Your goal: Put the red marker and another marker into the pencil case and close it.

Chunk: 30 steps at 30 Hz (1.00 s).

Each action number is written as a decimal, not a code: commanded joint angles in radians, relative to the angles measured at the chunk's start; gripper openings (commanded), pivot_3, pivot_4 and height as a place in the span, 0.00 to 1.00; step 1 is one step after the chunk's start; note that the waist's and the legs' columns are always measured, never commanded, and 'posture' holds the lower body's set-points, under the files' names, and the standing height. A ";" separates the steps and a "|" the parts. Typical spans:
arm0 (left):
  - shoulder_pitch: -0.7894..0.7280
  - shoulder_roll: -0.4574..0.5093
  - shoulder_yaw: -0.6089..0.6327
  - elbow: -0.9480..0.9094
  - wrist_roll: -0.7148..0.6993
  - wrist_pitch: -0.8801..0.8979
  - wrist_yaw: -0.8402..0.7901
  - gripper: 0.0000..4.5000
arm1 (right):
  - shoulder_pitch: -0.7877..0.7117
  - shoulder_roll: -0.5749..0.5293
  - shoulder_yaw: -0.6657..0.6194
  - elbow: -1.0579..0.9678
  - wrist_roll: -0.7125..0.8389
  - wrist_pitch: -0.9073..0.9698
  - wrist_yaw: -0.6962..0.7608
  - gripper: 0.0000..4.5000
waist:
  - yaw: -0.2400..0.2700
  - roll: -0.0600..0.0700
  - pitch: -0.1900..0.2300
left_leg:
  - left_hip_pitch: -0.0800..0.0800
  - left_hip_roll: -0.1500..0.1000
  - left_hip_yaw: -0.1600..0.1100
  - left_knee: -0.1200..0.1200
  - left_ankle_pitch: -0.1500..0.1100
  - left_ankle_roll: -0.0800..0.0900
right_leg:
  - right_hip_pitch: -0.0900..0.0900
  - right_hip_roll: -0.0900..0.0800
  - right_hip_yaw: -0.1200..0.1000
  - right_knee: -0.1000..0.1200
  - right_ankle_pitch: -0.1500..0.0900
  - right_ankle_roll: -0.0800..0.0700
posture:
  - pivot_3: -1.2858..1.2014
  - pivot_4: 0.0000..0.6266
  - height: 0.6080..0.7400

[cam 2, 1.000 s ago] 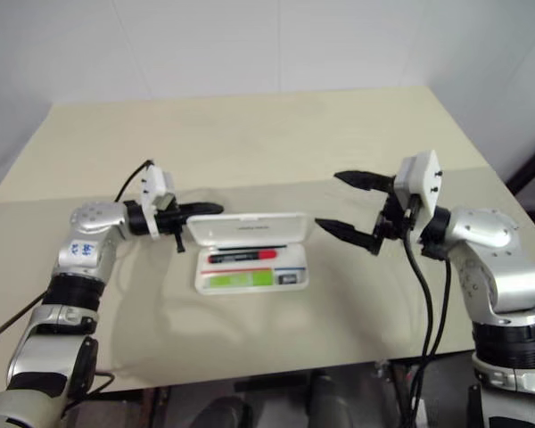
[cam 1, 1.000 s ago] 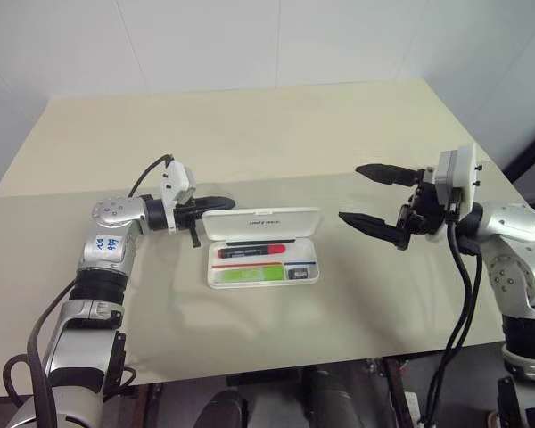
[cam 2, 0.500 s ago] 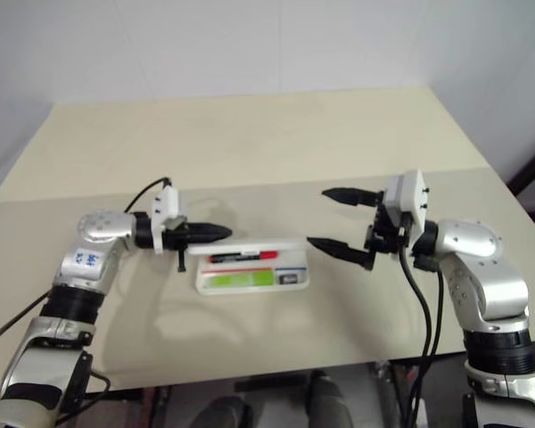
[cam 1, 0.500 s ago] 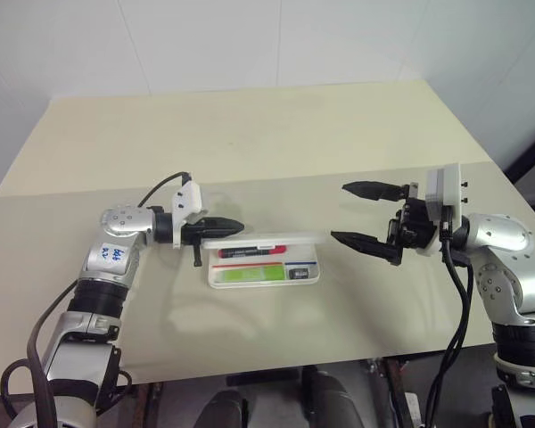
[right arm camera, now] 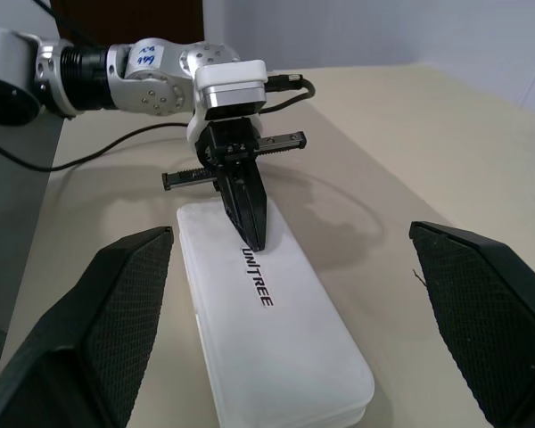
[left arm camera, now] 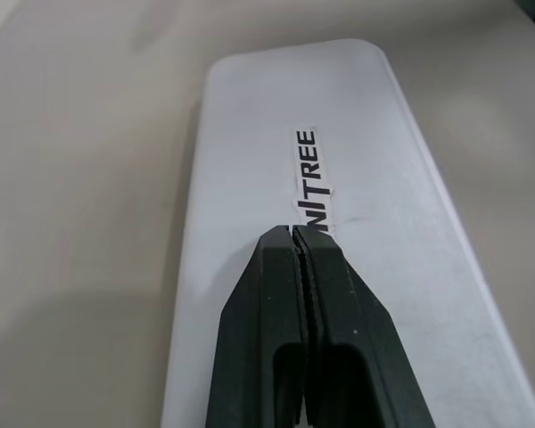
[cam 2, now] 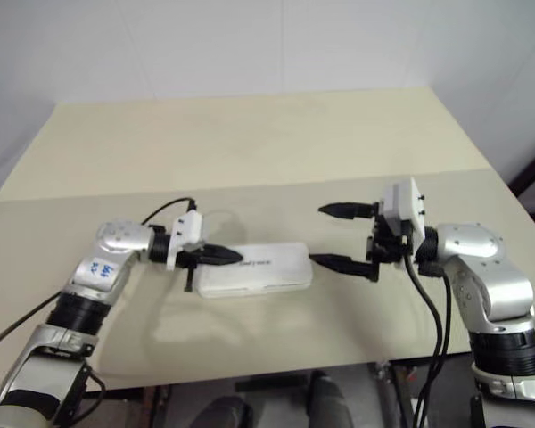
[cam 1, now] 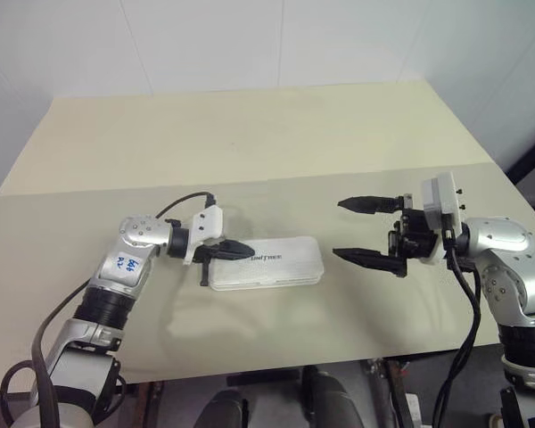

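One hand point(cam 1: 243, 251) atop pencil case point(cam 1: 276, 265).

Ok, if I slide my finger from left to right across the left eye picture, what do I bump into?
The left gripper, shut, its tips over the lid → the pencil case, closed on the table → the right gripper, open.

A beige table point(cam 1: 250, 134) with a crease across its middle stood against a white wall point(cam 1: 205, 40), and a dark strip of floor point(cam 1: 530, 160) showed at its far right corner.
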<state>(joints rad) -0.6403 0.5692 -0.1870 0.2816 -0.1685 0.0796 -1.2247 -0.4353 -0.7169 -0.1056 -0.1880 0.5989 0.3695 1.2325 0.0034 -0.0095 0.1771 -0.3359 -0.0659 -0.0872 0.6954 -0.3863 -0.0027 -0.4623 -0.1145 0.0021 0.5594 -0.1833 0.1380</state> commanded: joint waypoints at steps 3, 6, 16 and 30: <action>-0.010 -0.004 -0.027 -0.032 0.034 -0.009 0.006 0.00 | 0.011 -0.043 0.005 0.037 -0.044 -0.057 0.046 1.00 | 0.002 0.000 0.000 | 0.000 0.000 0.000 0.001 0.000 0.000 | 0.001 0.000 0.000 0.000 0.000 0.000 | 0.52 0.24 1.00; -0.017 -0.008 -0.035 -0.034 0.045 -0.011 0.012 0.00 | 0.012 -0.047 0.008 0.056 -0.057 -0.073 0.056 1.00 | 0.002 0.000 0.000 | 0.000 0.000 0.000 0.001 0.000 0.000 | 0.001 0.000 0.000 0.000 0.001 0.000 | 0.52 0.24 1.00; -0.014 0.011 -0.088 -0.054 0.107 -0.040 -0.006 0.00 | -0.008 -0.036 0.017 0.082 -0.076 -0.086 0.053 1.00 | 0.003 0.000 0.000 | 0.000 0.000 0.000 0.002 0.000 0.000 | 0.001 0.000 0.000 0.000 0.001 0.000 | 0.52 0.24 1.00; -0.010 0.005 0.068 -0.146 -0.066 0.084 0.028 0.00 | -0.044 0.003 0.039 0.132 -0.091 -0.113 0.052 1.00 | -0.001 0.000 0.000 | 0.000 0.000 0.000 0.002 0.000 0.000 | 0.001 0.000 0.001 0.000 0.001 0.000 | 0.52 0.24 1.00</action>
<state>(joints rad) -0.6463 0.5646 -0.1643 0.1920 -0.1829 0.1499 -1.1996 -0.4594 -0.7168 -0.0523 -0.0521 0.5007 0.2770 1.2812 0.0021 -0.0091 0.1769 -0.3360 -0.0656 -0.0871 0.6972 -0.3864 -0.0026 -0.4616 -0.1144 0.0027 0.5593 -0.1820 0.1383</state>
